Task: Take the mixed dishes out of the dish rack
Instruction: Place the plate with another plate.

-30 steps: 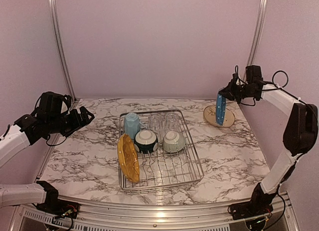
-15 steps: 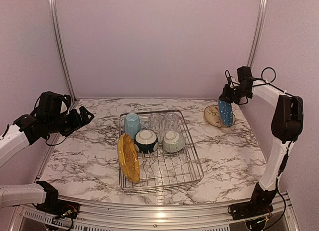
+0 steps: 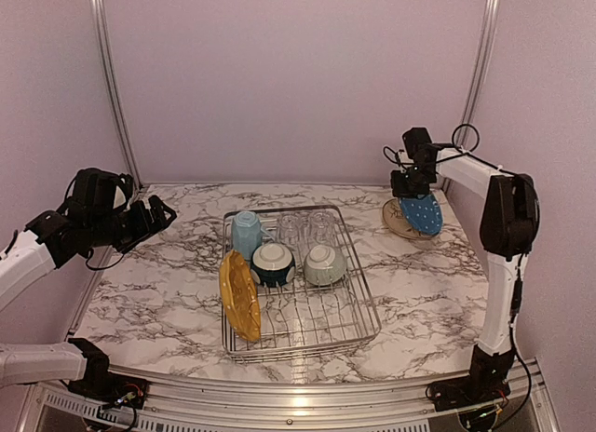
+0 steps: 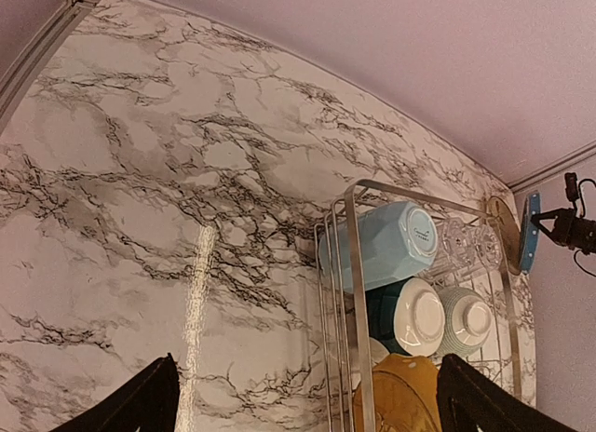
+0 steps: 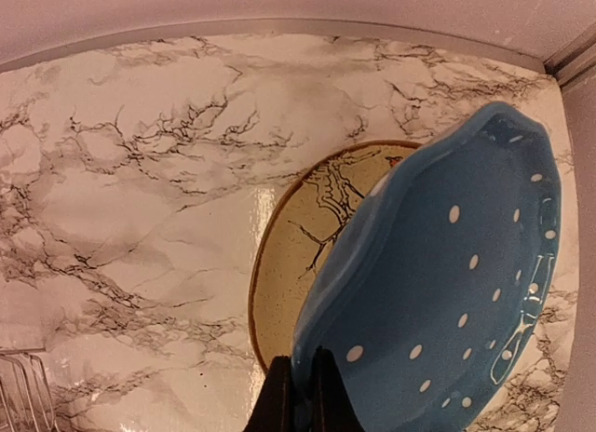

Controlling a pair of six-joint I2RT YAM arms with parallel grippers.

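Observation:
The silver wire dish rack (image 3: 358, 313) sits mid-table. It holds a yellow plate (image 3: 238, 296) on edge, a light blue mug (image 3: 246, 233), two clear glasses (image 3: 305, 229), a dark-teal-and-white bowl (image 3: 272, 263) and a grey-green bowl (image 3: 325, 263). My right gripper (image 3: 406, 191) is shut on the rim of the white-dotted blue plate (image 5: 447, 302), holding it tilted low over the beige plate (image 5: 307, 255) on the table at the back right. My left gripper (image 3: 160, 215) is open and empty above the table left of the rack (image 4: 354, 292).
Marble tabletop with pink walls on three sides and metal corner posts. The right arm reaches along the right wall. The beige plate (image 3: 395, 218) lies close to the back right corner.
My right gripper has swung left and lowered, tipping the blue plate from upright on edge toward flat over the beige plate. The left arm has barely moved.

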